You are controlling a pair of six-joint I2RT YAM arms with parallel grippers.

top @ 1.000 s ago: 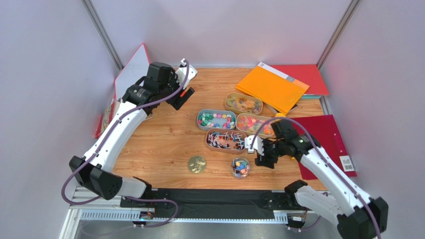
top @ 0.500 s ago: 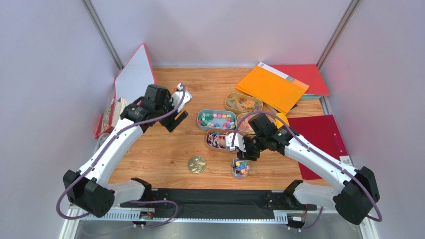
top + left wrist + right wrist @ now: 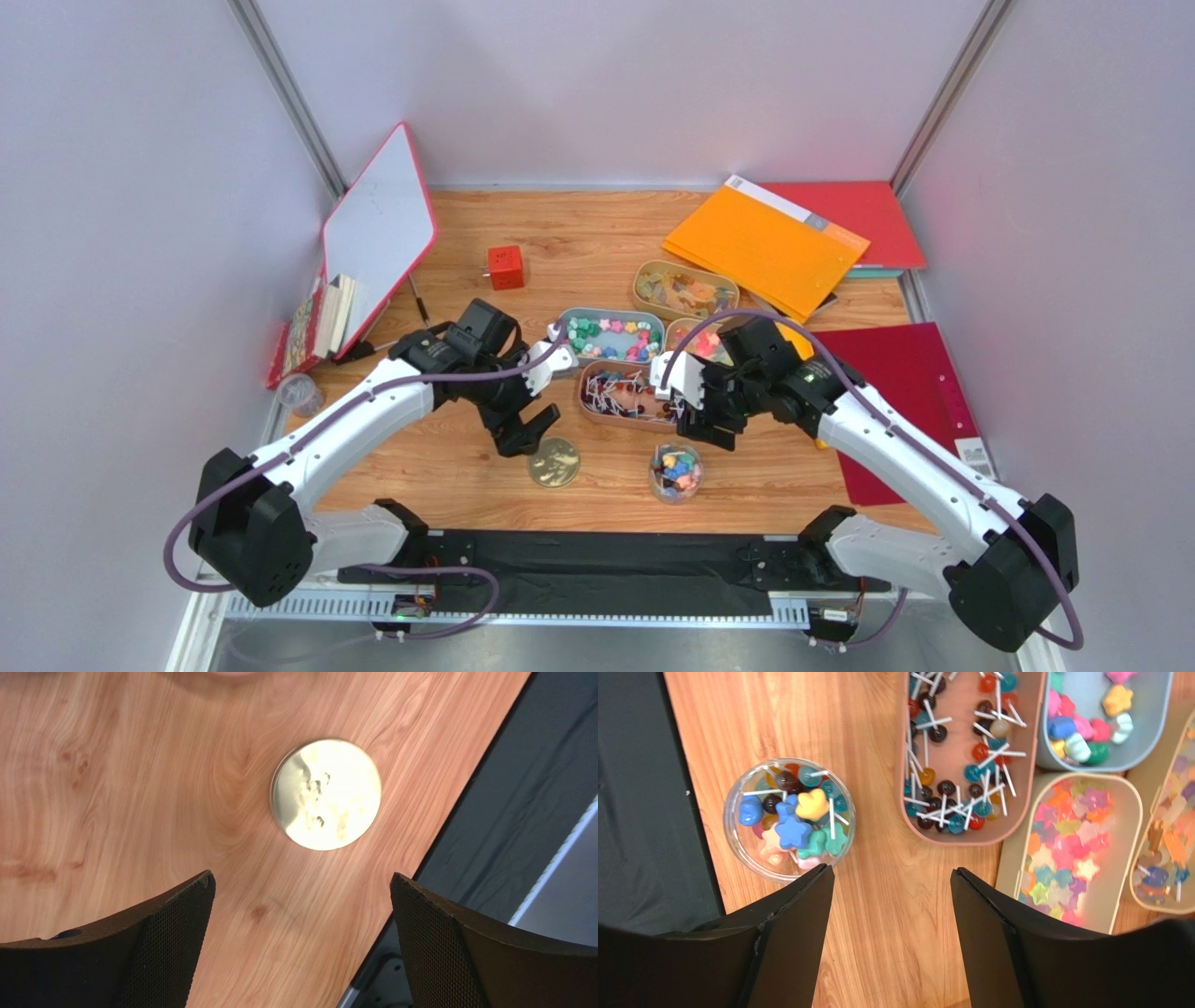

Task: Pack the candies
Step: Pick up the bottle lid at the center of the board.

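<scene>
Wooden desk point(image 3: 463, 266) carries four oblong trays point(image 3: 948, 838) of candies point(image 3: 962, 749), clustered just beyond a round clear jar point(image 3: 788, 829) that is part filled with more. The right end effector point(image 3: 892, 873) hangs released, with the jar beside one finger and the lollipop tray straight ahead, so this arm is nearer the sweets. The left end effector point(image 3: 302, 882), also released, hovers near the gold lid point(image 3: 326, 793).

On the wooden worktop point(image 3: 589, 238), four oval plastic trays point(image 3: 1018, 812) are grouped at the centre of the top view, with candies point(image 3: 610, 336) held in each. A clear round plastic cup point(image 3: 676, 472) holding more candies is set below them, near the lower edge. A round gold metal lid point(image 3: 553, 462) is placed to its left, apart from it. A small red cube point(image 3: 505, 266) is found upper left of the trays, right of a tilted whiteboard point(image 3: 376, 231). An orange paper folder point(image 3: 765, 249) is laid on a red folder point(image 3: 870, 210) at the upper right.
</scene>
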